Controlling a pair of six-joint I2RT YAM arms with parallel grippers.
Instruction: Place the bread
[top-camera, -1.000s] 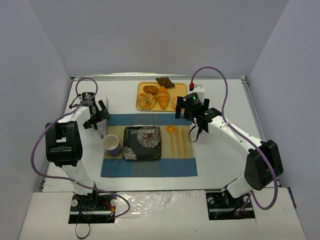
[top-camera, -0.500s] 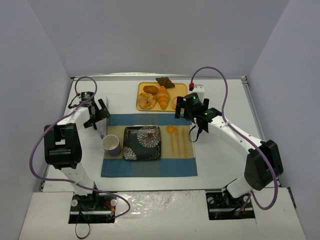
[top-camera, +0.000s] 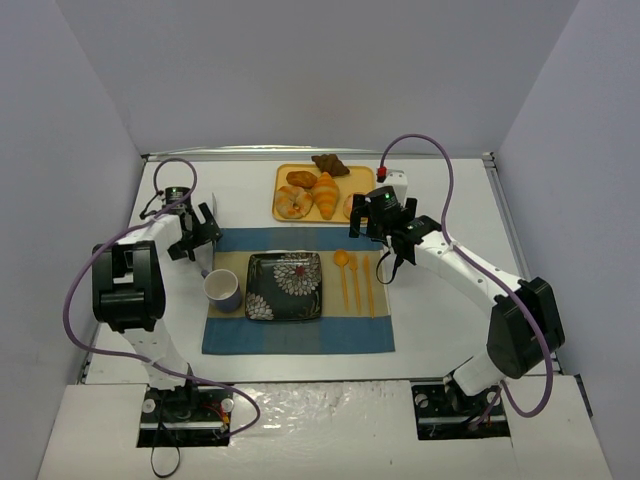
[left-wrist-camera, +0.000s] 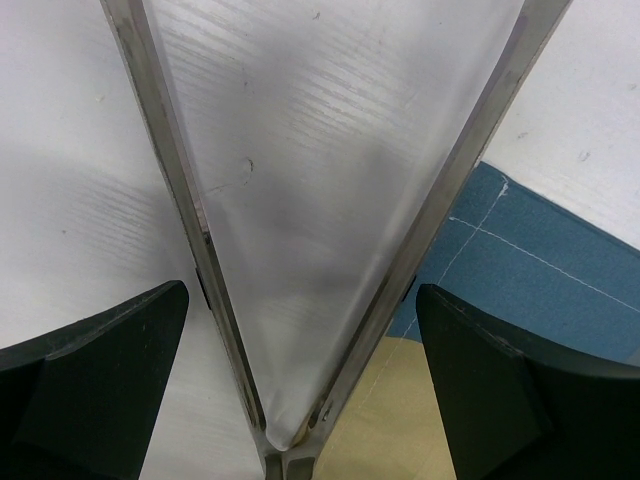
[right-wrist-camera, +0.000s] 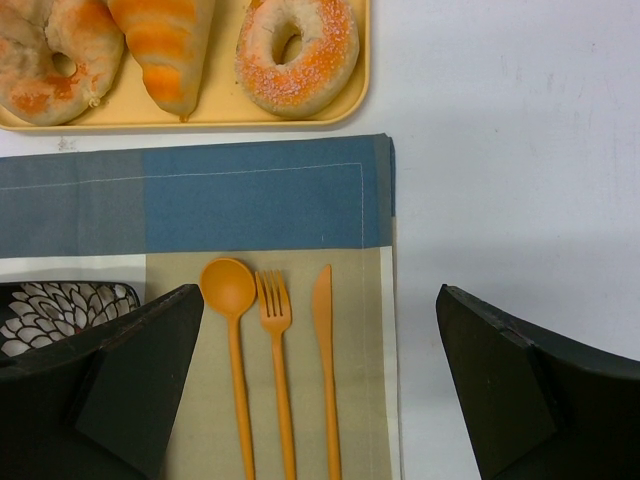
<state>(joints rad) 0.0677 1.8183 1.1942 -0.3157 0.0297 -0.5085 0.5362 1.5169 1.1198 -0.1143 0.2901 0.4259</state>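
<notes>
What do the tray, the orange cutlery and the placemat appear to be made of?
The tray looks like smooth matte yellow plastic, with a rounded moulded rim. The spoon, fork and knife seem plastic too: uniform orange, no metallic shine. The placemat is probably woven cloth, given its stitched seam and folded edge.

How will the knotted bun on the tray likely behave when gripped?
The bun looks soft and puffy, so it probably squashes under a tight pinch. Its rounded, lumpy shape lies flat on the tray, beside the croissant, so rolling seems unlikely.
</notes>
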